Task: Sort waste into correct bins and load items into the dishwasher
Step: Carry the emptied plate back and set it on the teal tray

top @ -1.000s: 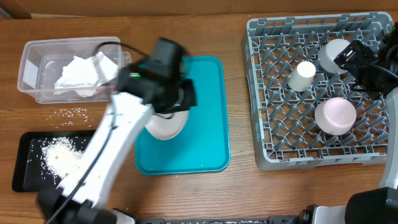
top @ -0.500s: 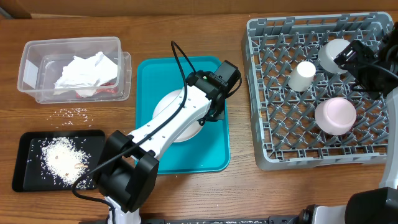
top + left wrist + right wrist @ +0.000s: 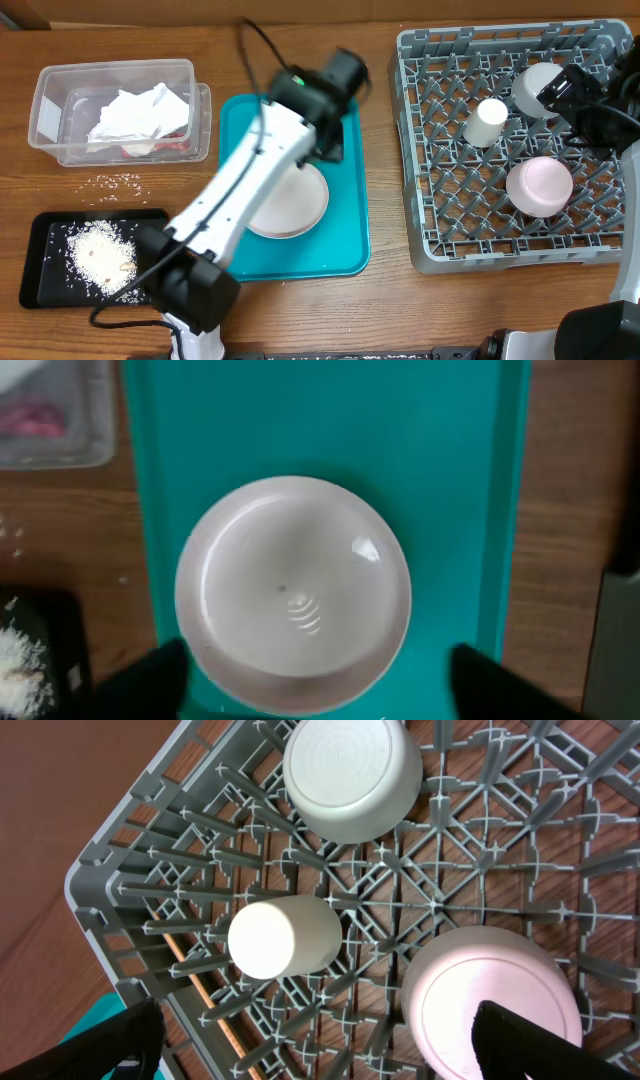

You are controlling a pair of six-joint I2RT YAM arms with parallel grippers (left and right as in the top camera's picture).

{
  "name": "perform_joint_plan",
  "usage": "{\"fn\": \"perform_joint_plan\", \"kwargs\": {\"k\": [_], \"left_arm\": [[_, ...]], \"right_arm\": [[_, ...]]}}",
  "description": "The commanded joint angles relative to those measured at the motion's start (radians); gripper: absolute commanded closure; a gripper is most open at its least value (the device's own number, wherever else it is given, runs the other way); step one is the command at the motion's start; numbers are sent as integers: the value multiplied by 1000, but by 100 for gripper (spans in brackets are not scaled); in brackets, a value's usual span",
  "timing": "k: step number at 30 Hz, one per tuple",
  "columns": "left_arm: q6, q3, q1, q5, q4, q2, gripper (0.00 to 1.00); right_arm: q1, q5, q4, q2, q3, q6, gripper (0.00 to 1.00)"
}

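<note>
Counts: 1 dish rack point(image 3: 440, 205), 2 bowls (1 grey bowl point(image 3: 535, 88), 1 pale-pink bowl point(image 3: 539, 186)), 1 white cup point(image 3: 489, 121), 1 plate point(image 3: 300, 205), 1 teal tray point(image 3: 345, 235), 1 clear tub point(image 3: 48, 110), 1 black tray point(image 3: 38, 272), 1 crumpled napkin point(image 3: 135, 115), 1 red wrapper point(image 3: 176, 143). Rice crumbs point(image 3: 95, 255): 2 patches, grains too many to count.

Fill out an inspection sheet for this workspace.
Surface: wooden table; loose crumbs between the two bins.
Job's things: plate on teal tray; napkin and red wrapper in clear tub; rice in black tray; cup, grey bowl and pink bowl in dish rack.
Clutter: nothing seen.
Grippers: left gripper open above the plate; right gripper open above the dish rack.
Cables: black cable looping off the left arm.
Surroundings: nothing seen.
</note>
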Motion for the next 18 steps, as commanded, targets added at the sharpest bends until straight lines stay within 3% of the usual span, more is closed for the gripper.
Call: {"fn": "perform_joint_plan", "kwargs": {"k": [1, 8, 12, 18], "left_arm": [[8, 126, 122, -42, -81, -8, 0], [-38, 212, 457, -41, -232, -10, 0], [-34, 209, 634, 7, -242, -10, 0], [-34, 209, 858, 117, -242, -10, 0]], "right_arm": [[-2, 2, 5, -23, 22, -2, 0], [-2, 2, 5, -23, 22, -2, 0], [-2, 0, 6, -23, 22, 2, 0], [-2, -179, 87, -23, 22, 35, 0]]}}
